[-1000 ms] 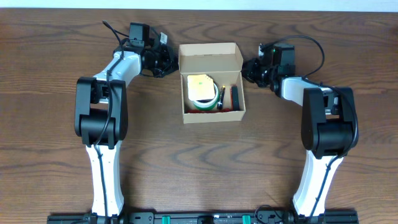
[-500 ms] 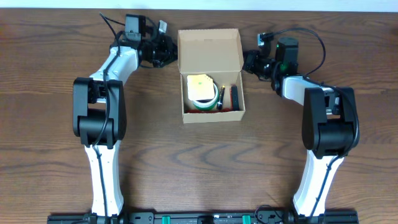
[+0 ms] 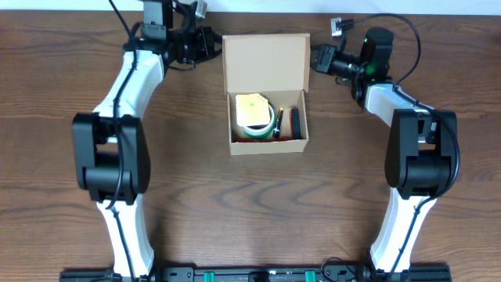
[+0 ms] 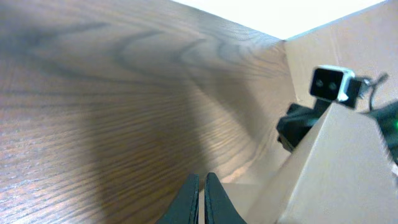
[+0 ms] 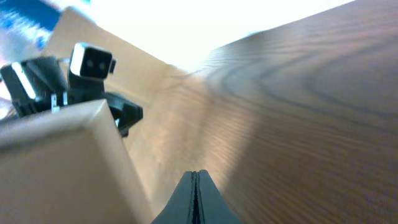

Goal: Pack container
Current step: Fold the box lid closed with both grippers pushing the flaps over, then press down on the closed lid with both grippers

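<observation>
The tan cardboard container (image 3: 268, 146) stands mid-table with its flap lid (image 3: 264, 63) open toward the far side. Inside lie a yellow note pad (image 3: 254, 108) with a green and white tape roll under it, and black items (image 3: 294, 121). My left gripper (image 3: 213, 41) is shut and empty just off the lid's left edge; in the left wrist view it (image 4: 202, 182) sits by the lid (image 4: 339, 162). My right gripper (image 3: 315, 57) is shut and empty at the lid's right edge; in the right wrist view it (image 5: 196, 175) sits by the lid (image 5: 62, 168).
The wooden table (image 3: 235, 204) reaches the far edge just behind both grippers. Each wrist view shows the other arm's camera beyond the lid: the right one (image 4: 329, 83) and the left one (image 5: 92, 61). Cables (image 3: 391, 31) trail above the right arm.
Both grippers have moved toward the table's far edge along the lid's two sides. The lid now shows taller in the overhead view.
</observation>
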Tool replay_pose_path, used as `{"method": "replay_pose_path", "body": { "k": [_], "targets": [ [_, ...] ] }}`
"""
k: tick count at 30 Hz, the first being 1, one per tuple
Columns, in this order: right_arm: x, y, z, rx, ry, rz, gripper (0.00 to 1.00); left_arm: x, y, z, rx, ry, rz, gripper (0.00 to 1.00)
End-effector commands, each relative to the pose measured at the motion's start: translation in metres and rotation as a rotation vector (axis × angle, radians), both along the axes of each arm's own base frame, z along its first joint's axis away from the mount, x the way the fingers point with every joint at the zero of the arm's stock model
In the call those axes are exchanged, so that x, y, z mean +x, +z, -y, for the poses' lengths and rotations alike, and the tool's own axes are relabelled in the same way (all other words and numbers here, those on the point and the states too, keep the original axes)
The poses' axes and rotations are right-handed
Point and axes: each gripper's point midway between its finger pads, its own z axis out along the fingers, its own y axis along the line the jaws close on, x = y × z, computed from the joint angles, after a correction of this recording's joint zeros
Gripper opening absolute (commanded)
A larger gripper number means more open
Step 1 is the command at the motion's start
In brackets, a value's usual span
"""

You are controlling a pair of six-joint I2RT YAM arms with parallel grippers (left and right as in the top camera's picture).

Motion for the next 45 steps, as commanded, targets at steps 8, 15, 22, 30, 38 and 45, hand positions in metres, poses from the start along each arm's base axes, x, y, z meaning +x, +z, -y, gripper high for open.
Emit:
{"method": "replay_pose_path", "body": {
  "k": [8, 15, 22, 30, 38, 45],
  "targets": [
    [-0.027, 0.043, -0.011, 0.050, 0.187, 0.059, 0.01, -0.044, 0.056, -0.005, 0.114, -0.142, 0.159, 0.06],
    [-0.049, 0.035, -0.016, -0.141, 0.121, -0.014, 0.02, -0.084, 0.045, -0.019, 0.288, -0.189, 0.087, 0.06],
    [-0.098, 0.022, -0.004, -0.545, 0.072, -0.075, 0.01, -0.126, 0.027, -0.015, 0.419, -0.322, 0.026, 0.06],
    [-0.148, 0.034, 0.016, -0.798, 0.029, -0.161, 0.01, -0.159, 0.011, -0.024, 0.546, -0.370, -0.100, 0.06],
    [-0.171, -0.004, 0.012, -0.861, 0.073, -0.222, 0.01, -0.180, -0.018, 0.001, 0.523, -0.472, -0.112, 0.06],
    [-0.180, -0.031, 0.010, -0.856, 0.091, -0.237, 0.01, -0.189, -0.049, 0.015, 0.509, -0.485, -0.127, 0.06]
  ]
}}
